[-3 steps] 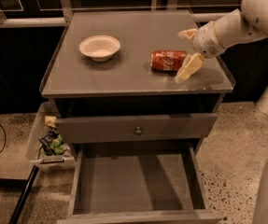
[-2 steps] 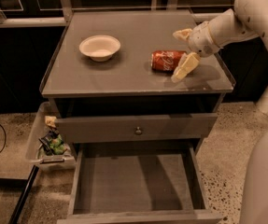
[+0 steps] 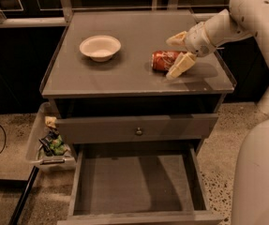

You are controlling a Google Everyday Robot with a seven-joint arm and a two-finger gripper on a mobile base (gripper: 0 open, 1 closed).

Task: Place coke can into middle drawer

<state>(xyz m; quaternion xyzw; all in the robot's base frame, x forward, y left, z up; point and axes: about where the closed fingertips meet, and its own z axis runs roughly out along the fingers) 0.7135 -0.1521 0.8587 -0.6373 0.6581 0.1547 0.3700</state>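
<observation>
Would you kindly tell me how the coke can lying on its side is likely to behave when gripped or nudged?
Lying on its side on the cabinet top, the coke can would probably roll if nudged. Its round, glossy wall may slip or dent under a hard squeeze. The gripper straddles one end, open, so a centred close seems wise.

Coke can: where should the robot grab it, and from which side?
Probably grip the coke can across its round body, coming from the right. It lies on its side, ends pointing left and right, so its curved sides suit the fingers. The gripper sits open at its right end, one finger each side.
</observation>
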